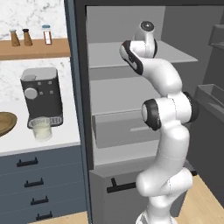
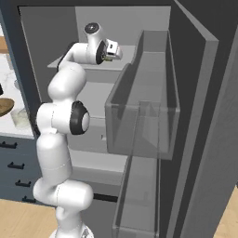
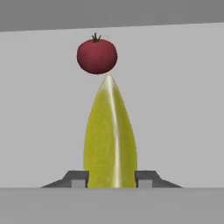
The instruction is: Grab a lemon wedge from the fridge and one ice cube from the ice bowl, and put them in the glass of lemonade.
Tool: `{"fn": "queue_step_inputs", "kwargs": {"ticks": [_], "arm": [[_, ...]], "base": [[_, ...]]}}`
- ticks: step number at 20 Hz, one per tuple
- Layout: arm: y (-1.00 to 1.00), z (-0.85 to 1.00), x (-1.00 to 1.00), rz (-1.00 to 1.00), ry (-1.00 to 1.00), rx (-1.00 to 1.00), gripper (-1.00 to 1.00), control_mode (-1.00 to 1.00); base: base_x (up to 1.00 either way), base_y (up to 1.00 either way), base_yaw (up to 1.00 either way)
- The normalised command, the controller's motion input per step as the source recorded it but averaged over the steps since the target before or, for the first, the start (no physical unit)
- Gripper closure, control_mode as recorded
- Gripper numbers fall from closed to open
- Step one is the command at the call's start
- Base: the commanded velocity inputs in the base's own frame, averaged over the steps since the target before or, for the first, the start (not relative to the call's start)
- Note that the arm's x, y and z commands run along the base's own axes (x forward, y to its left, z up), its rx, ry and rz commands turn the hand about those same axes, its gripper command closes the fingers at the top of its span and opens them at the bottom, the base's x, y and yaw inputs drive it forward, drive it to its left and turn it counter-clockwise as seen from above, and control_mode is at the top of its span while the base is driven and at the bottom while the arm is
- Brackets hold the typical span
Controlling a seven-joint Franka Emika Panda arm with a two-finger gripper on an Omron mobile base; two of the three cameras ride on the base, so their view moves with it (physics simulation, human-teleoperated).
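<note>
In the hand view, the yellow-green lemon wedge (image 3: 110, 135) stands point-up on a grey fridge shelf (image 3: 175, 109). It sits right between my gripper (image 3: 112, 179), and both fingertips (image 3: 78, 178) press against its sides. My hand (image 2: 112, 50) reaches onto the upper shelf of the open fridge (image 1: 131, 65). On the counter to the left, the glass of lemonade (image 1: 41, 128) stands in front of the coffee machine. The brown ice bowl (image 1: 5, 123) lies at the far left edge.
A small dark red fruit (image 3: 96, 56) rests just behind the wedge on the same shelf. The fridge's open door with its clear bins (image 2: 144, 107) juts out close on the right of my arm. A black coffee machine (image 1: 41, 94) stands on the counter.
</note>
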Motion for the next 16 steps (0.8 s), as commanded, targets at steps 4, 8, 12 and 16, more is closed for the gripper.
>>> {"fn": "queue_step_inputs", "kwargs": {"ticks": [4, 8, 12, 16], "arm": [[0.00, -0.68, -0.86, -0.02, 0.03, -0.07, 1.00, -1.00], [0.11, -0.71, -1.00, -0.01, -0.11, -0.08, 1.00, -1.00], [0.16, -0.18, -1.00, 0.00, -0.15, -0.01, 1.00, -1.00], [0.09, 0.03, -1.00, 0.00, -0.01, 0.02, 1.00, -1.00]], "base": [[0.00, 0.00, 0.00], [0.00, 0.00, 0.00], [0.00, 0.00, 0.00], [0.00, 0.00, 0.00]]}}
